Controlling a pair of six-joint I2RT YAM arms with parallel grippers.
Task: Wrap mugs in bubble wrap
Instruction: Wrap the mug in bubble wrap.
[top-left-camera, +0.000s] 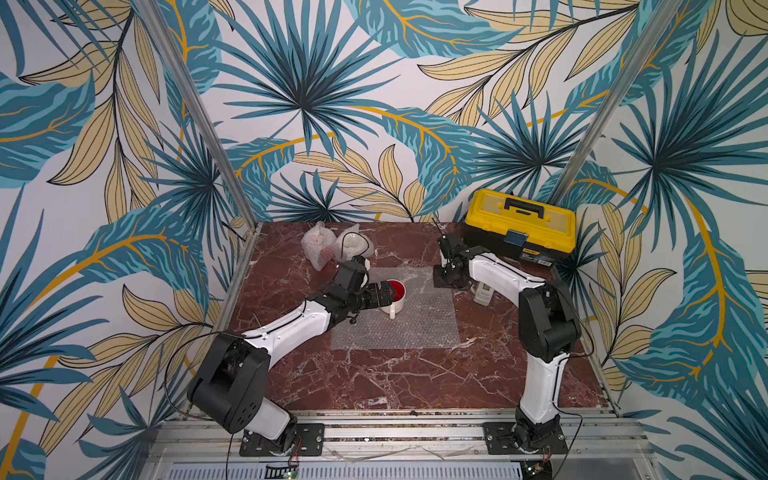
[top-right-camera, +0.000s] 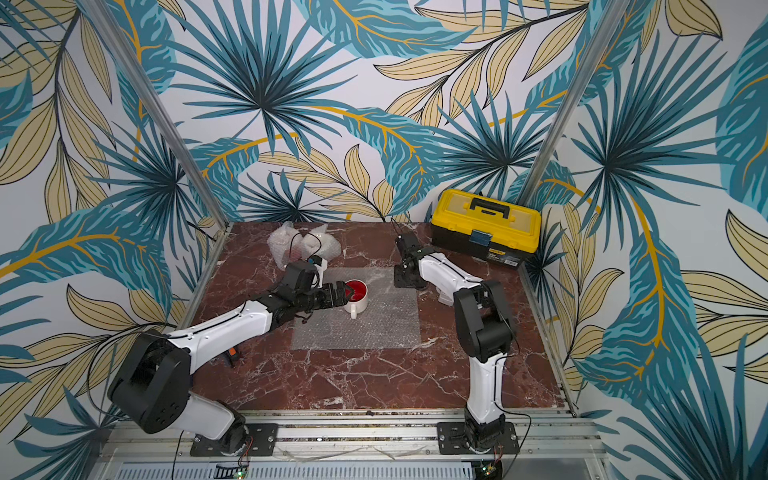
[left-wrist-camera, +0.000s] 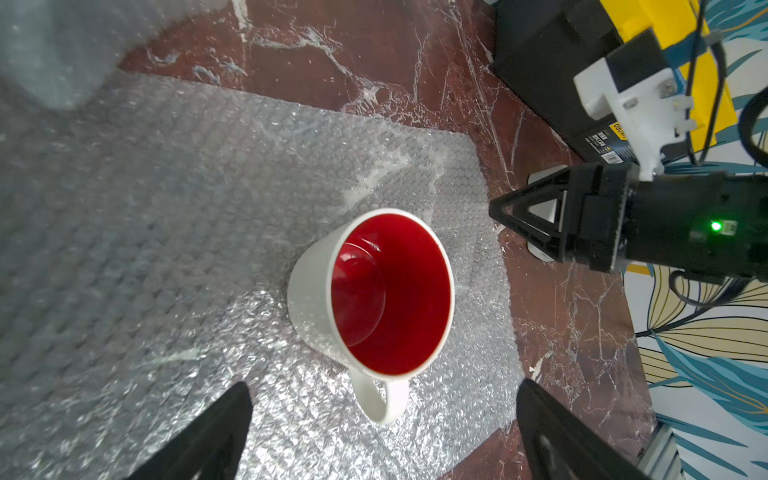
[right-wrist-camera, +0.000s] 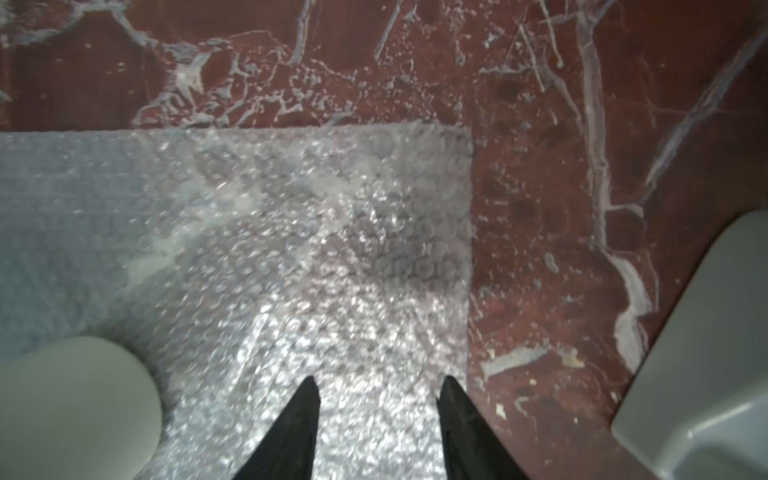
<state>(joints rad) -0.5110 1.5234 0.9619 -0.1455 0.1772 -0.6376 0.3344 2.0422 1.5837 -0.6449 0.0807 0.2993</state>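
A white mug with a red inside (top-left-camera: 395, 297) (top-right-camera: 356, 296) (left-wrist-camera: 374, 291) stands upright on a flat sheet of bubble wrap (top-left-camera: 411, 328) (top-right-camera: 374, 332) (left-wrist-camera: 166, 208) (right-wrist-camera: 291, 228), its handle toward the table's front. My left gripper (top-left-camera: 384, 291) (left-wrist-camera: 384, 388) hangs just left of and above the mug. It is open wide and touches nothing. My right gripper (top-left-camera: 446, 280) (right-wrist-camera: 379, 384) is low over the sheet's far right corner, its fingers apart with nothing between them. The mug's white side (right-wrist-camera: 75, 407) shows in the right wrist view.
Two lumpy bundles of bubble wrap (top-left-camera: 318, 245) (top-left-camera: 353, 245) lie at the back left; I cannot tell their contents. A yellow and black toolbox (top-left-camera: 521, 226) stands at the back right. A grey tape dispenser (top-left-camera: 484, 293) (right-wrist-camera: 706, 374) sits beside the right arm.
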